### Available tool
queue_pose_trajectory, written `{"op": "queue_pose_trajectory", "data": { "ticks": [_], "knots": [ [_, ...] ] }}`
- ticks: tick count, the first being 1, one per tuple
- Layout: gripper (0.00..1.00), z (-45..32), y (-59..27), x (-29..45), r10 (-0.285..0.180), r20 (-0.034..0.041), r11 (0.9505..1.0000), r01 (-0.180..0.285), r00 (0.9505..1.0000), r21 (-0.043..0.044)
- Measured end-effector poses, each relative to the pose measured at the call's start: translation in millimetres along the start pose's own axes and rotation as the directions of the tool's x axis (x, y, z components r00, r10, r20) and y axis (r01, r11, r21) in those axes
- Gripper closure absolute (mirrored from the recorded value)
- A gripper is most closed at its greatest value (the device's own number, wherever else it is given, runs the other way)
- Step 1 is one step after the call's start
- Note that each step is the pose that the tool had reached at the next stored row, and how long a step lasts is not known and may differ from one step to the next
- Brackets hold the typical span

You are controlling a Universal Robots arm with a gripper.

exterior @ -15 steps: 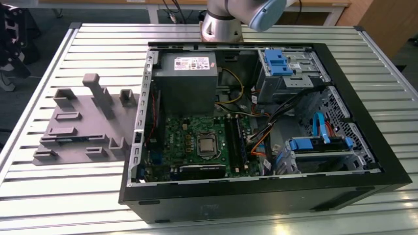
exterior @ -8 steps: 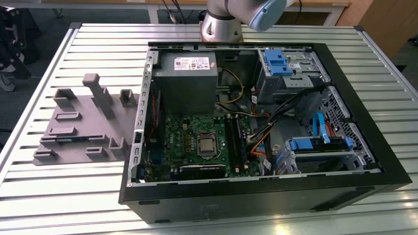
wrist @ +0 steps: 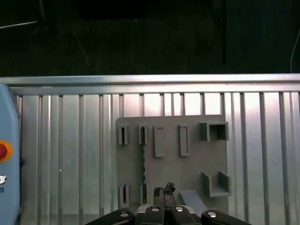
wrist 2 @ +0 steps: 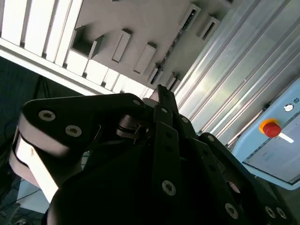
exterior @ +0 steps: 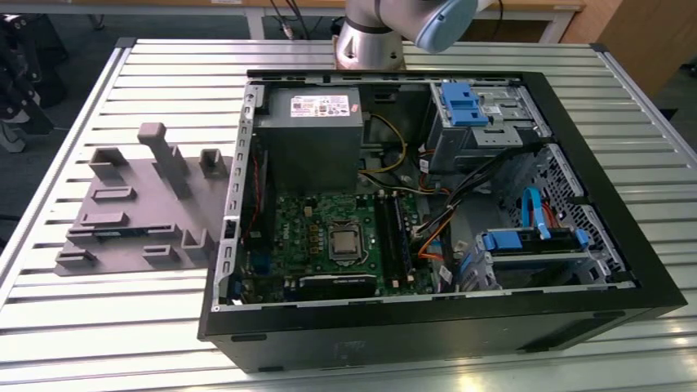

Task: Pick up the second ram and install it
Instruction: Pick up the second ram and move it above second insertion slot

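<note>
Item, one second ram (wrist: 144,165): thin dark strip standing on edge in the grey moulded fixture (wrist: 187,168), between slotted posts.
Item, one end effector (wrist: 164,190): black, fingers closed together, over the fixture's edge near the ram.
Item, one open black computer case (exterior: 436,335) on the ribbed metal table (exterior: 163,327).
Item, one grey power supply (exterior: 308,151) with a white label, print unreadable.

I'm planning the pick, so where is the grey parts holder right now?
In the exterior view the grey parts holder lies on the slatted table, at that view's left, close beside the open computer case.
</note>
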State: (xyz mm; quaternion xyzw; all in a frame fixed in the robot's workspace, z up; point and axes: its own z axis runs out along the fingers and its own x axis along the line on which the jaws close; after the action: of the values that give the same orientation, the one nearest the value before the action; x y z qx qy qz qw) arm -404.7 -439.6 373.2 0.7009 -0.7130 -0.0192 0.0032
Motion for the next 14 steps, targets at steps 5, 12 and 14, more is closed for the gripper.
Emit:
{"op": "queue_pose_trajectory", "data": {
  "ticks": [5, 12, 14],
  "knots": [
    [0.89, 0.9, 0.0, 0.0, -0.032, -0.0012, 0.9995, 0.032, 0.9995, -0.0005],
    [0.84, 1.1, 0.0, 0.0, -0.032, -0.0011, 0.9995, 0.032, 0.9995, -0.0004],
    [0.71, 1.2, 0.0, 0.0, -0.032, -0.0011, 0.9995, 0.032, 0.9995, -0.0004]
  ]
}}
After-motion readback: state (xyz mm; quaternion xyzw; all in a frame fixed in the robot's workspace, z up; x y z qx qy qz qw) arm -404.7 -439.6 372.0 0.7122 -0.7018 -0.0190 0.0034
